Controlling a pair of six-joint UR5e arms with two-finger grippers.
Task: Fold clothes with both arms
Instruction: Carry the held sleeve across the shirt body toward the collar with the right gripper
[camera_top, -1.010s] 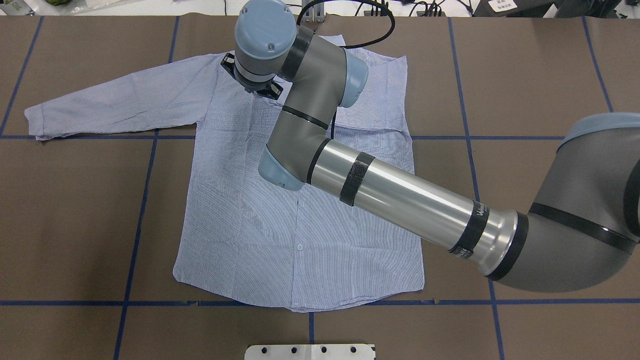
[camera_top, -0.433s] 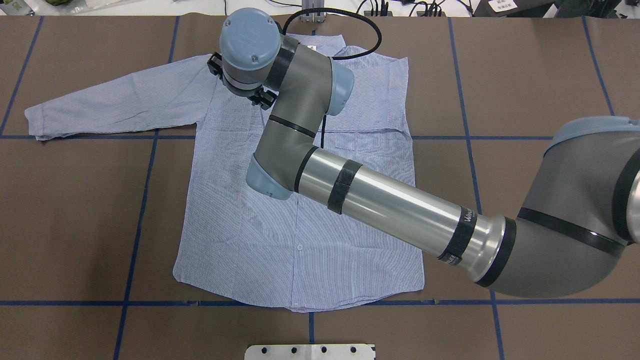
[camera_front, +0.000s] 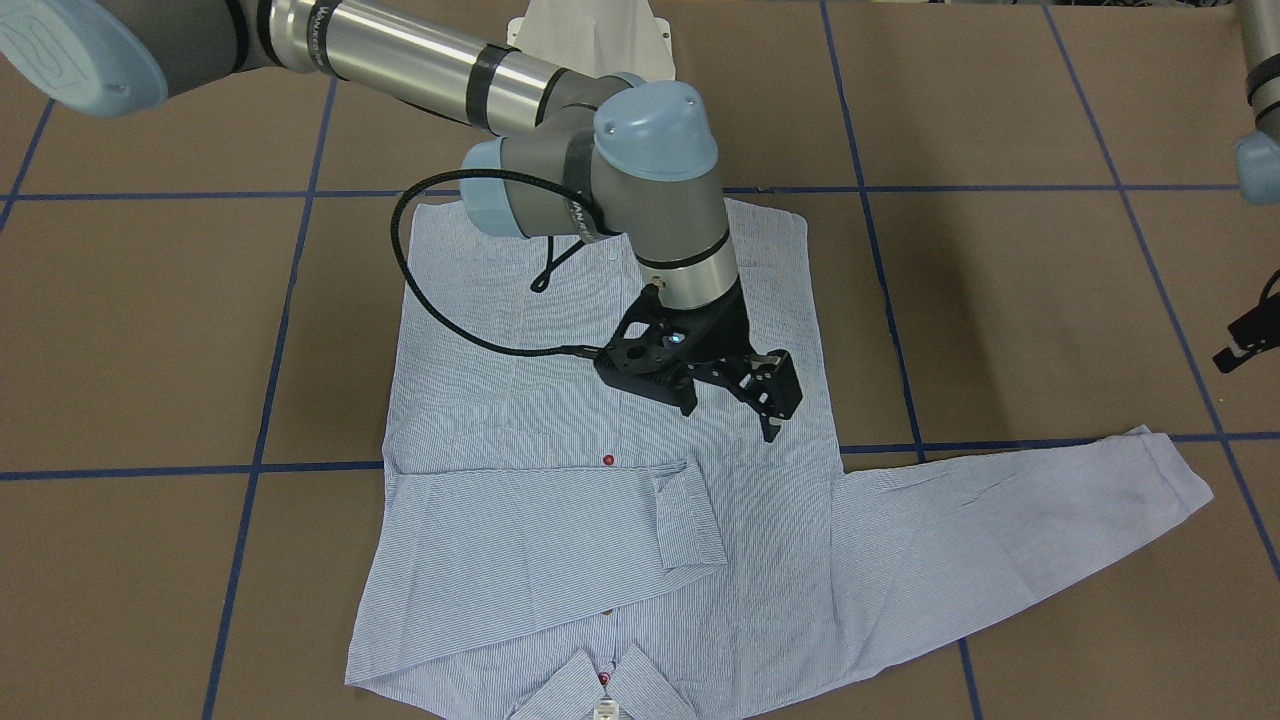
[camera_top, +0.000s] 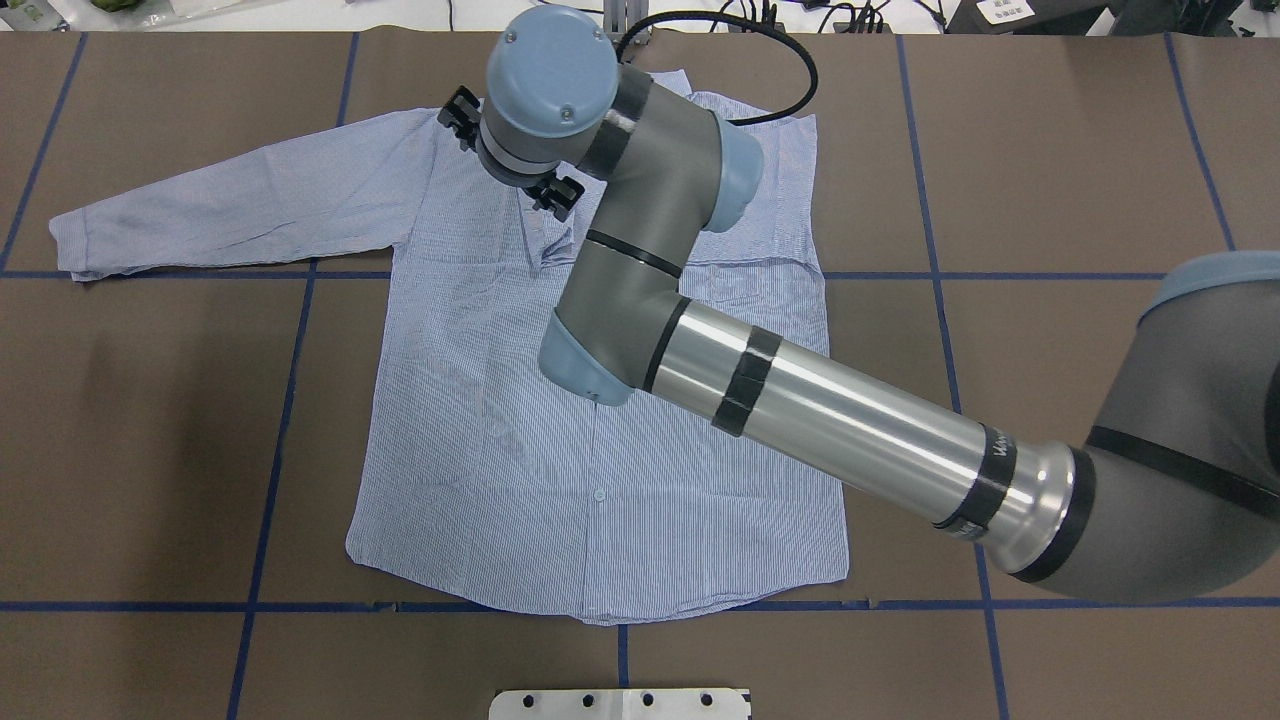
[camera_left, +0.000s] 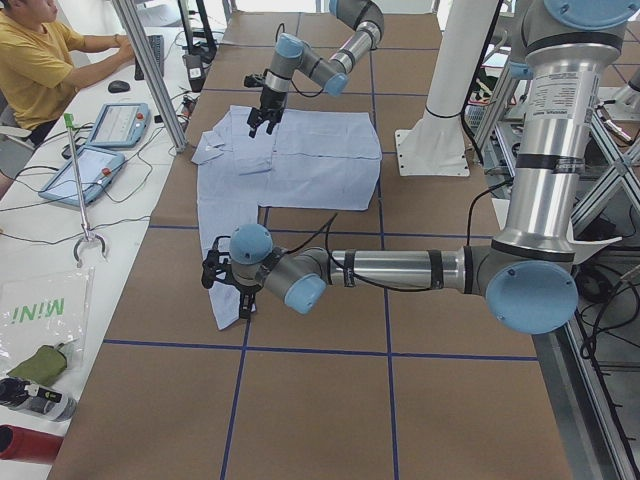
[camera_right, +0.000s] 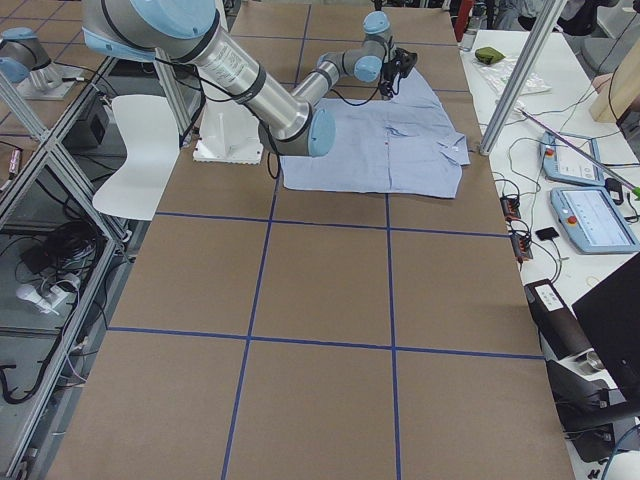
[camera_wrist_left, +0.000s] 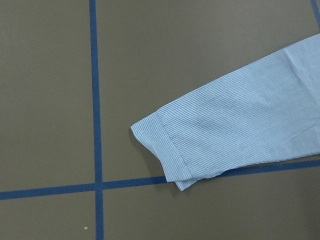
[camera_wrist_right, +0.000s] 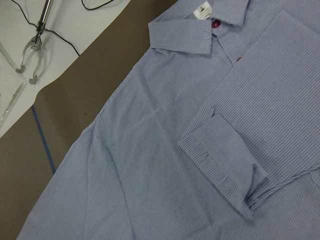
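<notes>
**Operator:** How far along is the fold?

**Me:** Early, I'd judge; the shirt (camera_top: 600, 480) lies flat and face up on the brown surface (camera_top: 1050, 150), collar (camera_front: 600, 695) at the edge far from my base, hem toward me; the sleeve on my right side is already laid across the chest, its cuff (camera_front: 690, 515) resting near the button line; the left sleeve (camera_front: 1010, 510) lies straight out to my left, unfolded; the body has not been folded at all.

**Operator:** So what is left?

**Me:** That left sleeve has to come in over the chest; after that the sides and the hem-to-collar fold, as I read the task.

**Operator:** Where is your right hand?

**Me:** My right hand (camera_front: 729, 418) hangs over the chest, just hem-side of the folded cuff and toward the left armhole; its jaws are spread and it holds nothing; the tips are well above the cloth.

**Operator:** And the left?

**Me:** My left hand (camera_left: 226, 290) sits out over the end of the stretched sleeve; its wrist camera looks straight down on that cuff (camera_wrist_left: 165, 150), which lies across a blue tape line; its jaws are spread wide.
</notes>
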